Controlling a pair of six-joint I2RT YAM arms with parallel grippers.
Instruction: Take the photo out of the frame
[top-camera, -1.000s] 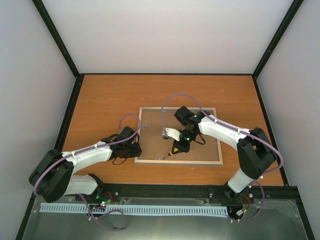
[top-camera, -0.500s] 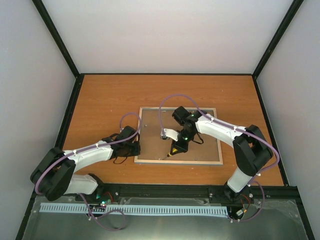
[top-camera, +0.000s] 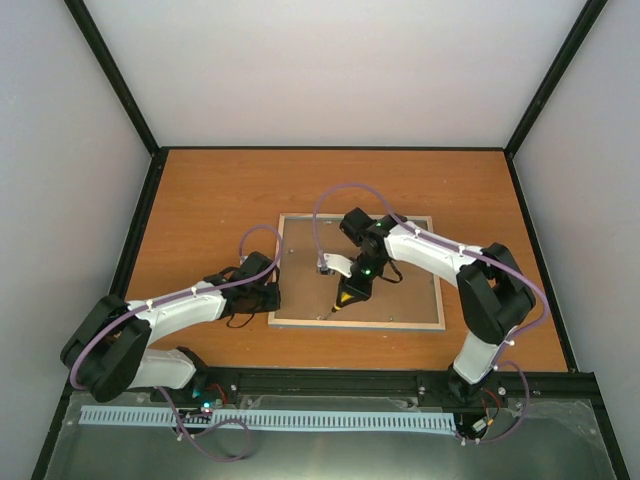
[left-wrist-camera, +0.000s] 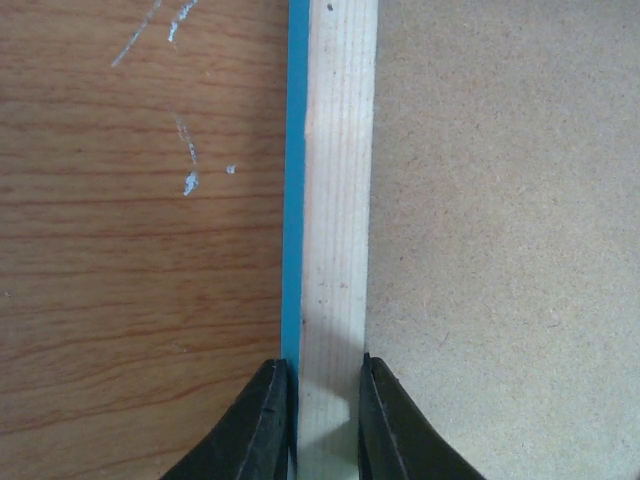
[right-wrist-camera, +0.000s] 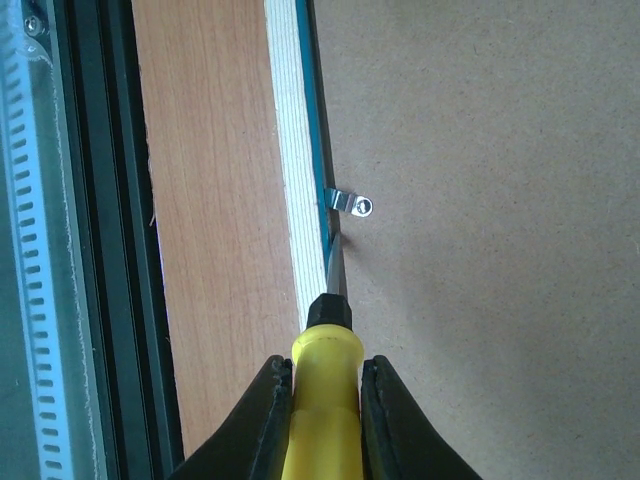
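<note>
The frame (top-camera: 357, 325) lies face down on the table, its brown backing board (top-camera: 400, 295) up. The photo is hidden under the board. My left gripper (top-camera: 275, 298) is shut on the frame's left rail (left-wrist-camera: 338, 200), one finger on the turquoise outer edge and one on the inner side by the backing board (left-wrist-camera: 500, 250). My right gripper (right-wrist-camera: 327, 385) is shut on a yellow-handled screwdriver (right-wrist-camera: 326, 410). Its blade points along the near rail (right-wrist-camera: 295, 180) and its tip is just short of a small metal clip (right-wrist-camera: 352, 204) on the backing board (right-wrist-camera: 480, 250).
The wooden table (top-camera: 220, 200) is walled by white panels with black posts. A black rail (right-wrist-camera: 100, 250) and a white slotted cable duct (top-camera: 260, 420) run along the near edge, just beside the frame's near rail.
My left gripper has narrowed onto the frame's left rail. The right arm has shifted slightly left with the screwdriver, towards the clip.
</note>
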